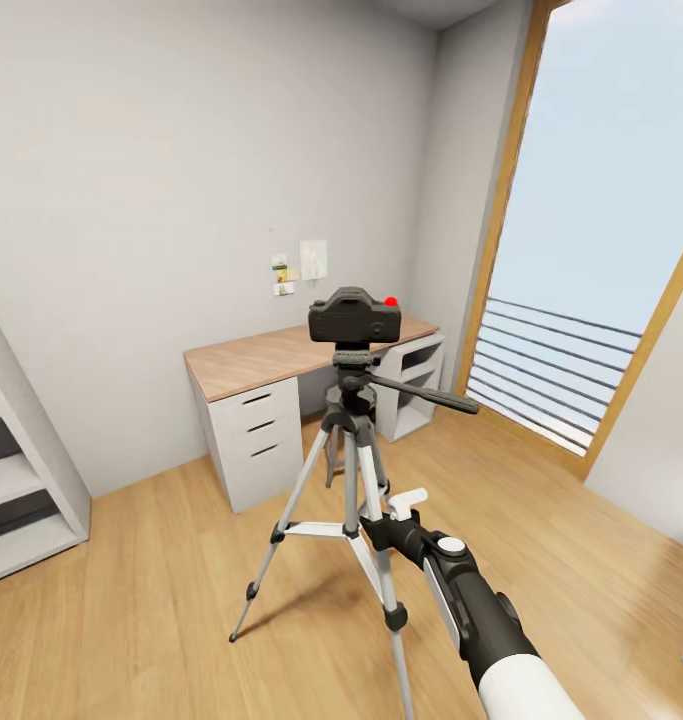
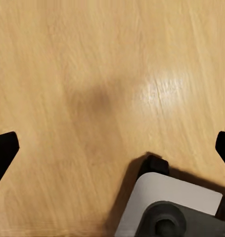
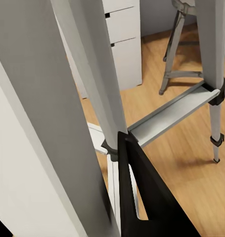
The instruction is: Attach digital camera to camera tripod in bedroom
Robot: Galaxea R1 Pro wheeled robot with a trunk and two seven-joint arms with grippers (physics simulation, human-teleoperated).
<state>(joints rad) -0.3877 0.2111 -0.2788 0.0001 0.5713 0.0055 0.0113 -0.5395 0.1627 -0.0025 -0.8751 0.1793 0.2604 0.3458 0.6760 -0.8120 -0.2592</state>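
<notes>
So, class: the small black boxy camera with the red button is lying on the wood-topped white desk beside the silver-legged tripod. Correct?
No. The small black boxy camera sits on top of the silver-legged tripod, not on the wood-topped white desk behind it; see the head view.

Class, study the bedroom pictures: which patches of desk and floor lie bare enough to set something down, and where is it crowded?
Free: the desk top left of the digital camera; the floor between shelves and camera tripod. Crowded: around the tripod's legs, where the right gripper reaches.
</notes>
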